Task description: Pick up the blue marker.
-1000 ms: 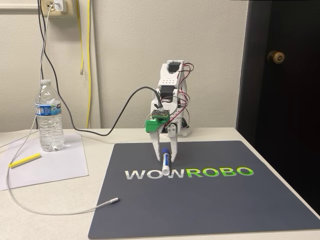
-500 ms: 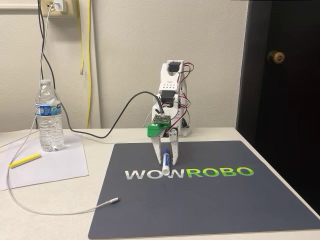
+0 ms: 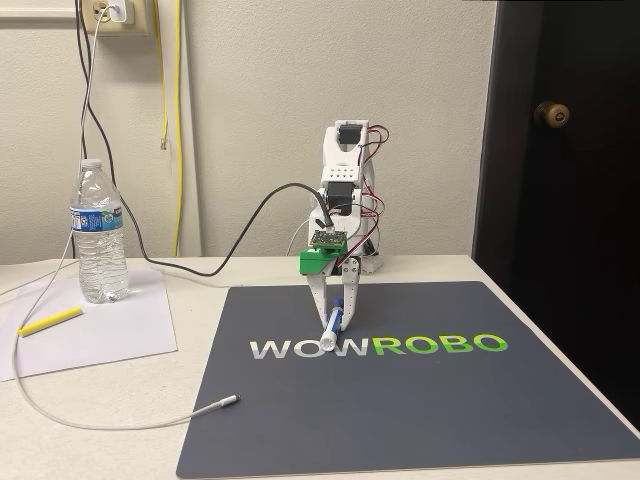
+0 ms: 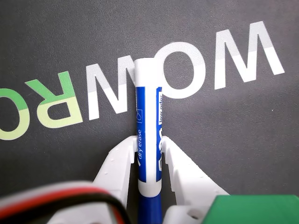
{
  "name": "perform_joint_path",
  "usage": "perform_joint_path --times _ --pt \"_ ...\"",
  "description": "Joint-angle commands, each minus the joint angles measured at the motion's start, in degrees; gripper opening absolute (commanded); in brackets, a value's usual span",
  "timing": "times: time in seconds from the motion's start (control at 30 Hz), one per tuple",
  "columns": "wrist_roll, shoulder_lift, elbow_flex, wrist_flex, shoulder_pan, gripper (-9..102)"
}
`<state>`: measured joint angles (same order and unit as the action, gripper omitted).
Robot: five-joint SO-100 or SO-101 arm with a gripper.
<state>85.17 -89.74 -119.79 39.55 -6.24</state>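
We see the short white-barrelled marker with blue label and blue cap clamped between the two white plastic fingers of the gripper; its white end slants down toward the dark grey mat, above the "WOWROBO" lettering. We cannot tell whether that tip touches the mat. On the beige table, well to the left in the fixed view, stand a clear plastic water bottle, a thin yellow stick on white paper, and a white cable.
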Motion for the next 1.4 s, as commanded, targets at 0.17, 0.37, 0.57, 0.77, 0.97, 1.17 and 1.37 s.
perform_joint_path --times 0.17,0.37,0.57,0.77,0.97,1.17,1.37 --pt "-0.5 -2.7 -0.1 -0.8 -0.2 6" --pt "-2.2 -5.9 -0.1 -0.3 0.2 6" --pt "-9.7 -12.8 0.0 1.2 2.8 6" --pt "-18.9 -19.0 0.0 0.4 5.1 6" --pt "-29.9 -25.2 0.6 -0.1 8.4 6" --pt "-45.6 -32.4 0.4 -2.2 11.3 6" --pt "-62.0 -41.5 0.0 -4.1 14.2 6"
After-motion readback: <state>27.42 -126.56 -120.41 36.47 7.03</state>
